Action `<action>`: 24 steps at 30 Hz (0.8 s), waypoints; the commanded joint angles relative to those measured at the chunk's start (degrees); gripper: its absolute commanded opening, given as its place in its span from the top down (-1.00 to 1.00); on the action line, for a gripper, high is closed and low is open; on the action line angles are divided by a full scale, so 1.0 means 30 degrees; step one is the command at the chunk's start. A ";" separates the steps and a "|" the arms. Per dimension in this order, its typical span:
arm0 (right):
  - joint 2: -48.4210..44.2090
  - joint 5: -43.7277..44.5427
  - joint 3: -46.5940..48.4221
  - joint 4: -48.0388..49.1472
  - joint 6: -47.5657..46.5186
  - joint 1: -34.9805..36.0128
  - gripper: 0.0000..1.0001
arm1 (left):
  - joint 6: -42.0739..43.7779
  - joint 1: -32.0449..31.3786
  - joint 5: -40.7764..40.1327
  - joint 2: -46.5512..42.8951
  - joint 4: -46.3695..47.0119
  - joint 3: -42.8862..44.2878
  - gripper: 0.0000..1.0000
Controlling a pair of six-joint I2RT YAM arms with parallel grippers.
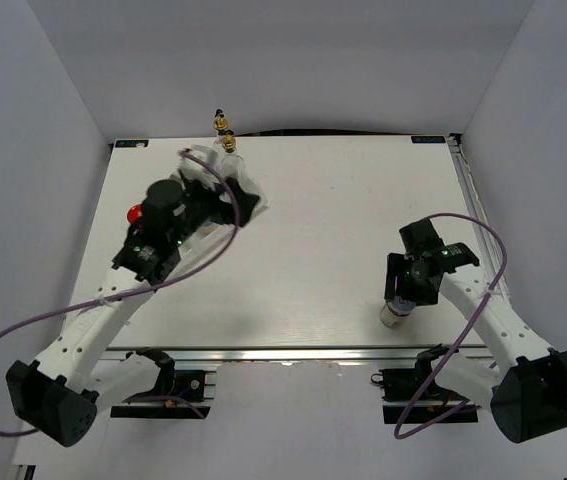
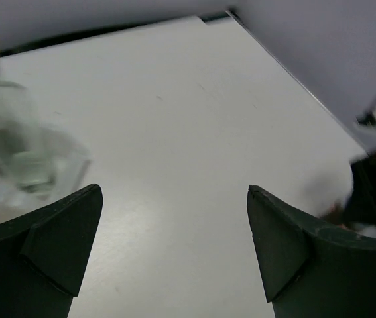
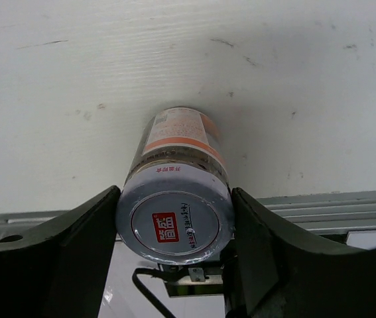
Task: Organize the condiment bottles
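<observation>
While my left arm reaches over the far left part of the table [image 1: 343,220], my left gripper [image 2: 174,192] stands wide, its two fingers well apart with only bare tabletop between them; it holds nothing. In my left wrist view a glass cruet [image 2: 12,142], blurred, stands just beside my left finger and outside the gap; from above, the gold-black pourers of two such cruets rise at the far edge of the table, just past that arm. A red lid [image 1: 133,213] shows beside the same arm; whatever lies under it is hidden from me.

My right gripper [image 3: 174,192] is narrowed on the small white-lidded jar [image 3: 178,139]; one finger touches each side of its lid, so I have it gripped. The jar stands upright on the table at the near right, close to the metal rail [image 3: 320,205] along the near edge and well apart from the cruets; its lid faces my wrist camera and bears a red square mark, and an orange and white label wraps its body.
</observation>
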 commanded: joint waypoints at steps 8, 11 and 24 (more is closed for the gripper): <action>-0.0343 -0.6300 0.4929 0.0524 -0.4232 0.0737 1.00 | 0.6515 -0.6600 0.8205 0.5457 0.5266 -0.2005 -0.96; -0.0227 -0.7618 0.6042 0.0233 -0.4817 0.1031 1.00 | 0.7714 -0.7593 1.0693 0.7512 0.5765 -0.1156 -0.96; 0.1384 -1.0080 0.9297 -0.1058 -0.4674 0.1940 1.00 | 0.7545 -0.9239 1.2603 0.9043 1.0424 -0.0744 -0.96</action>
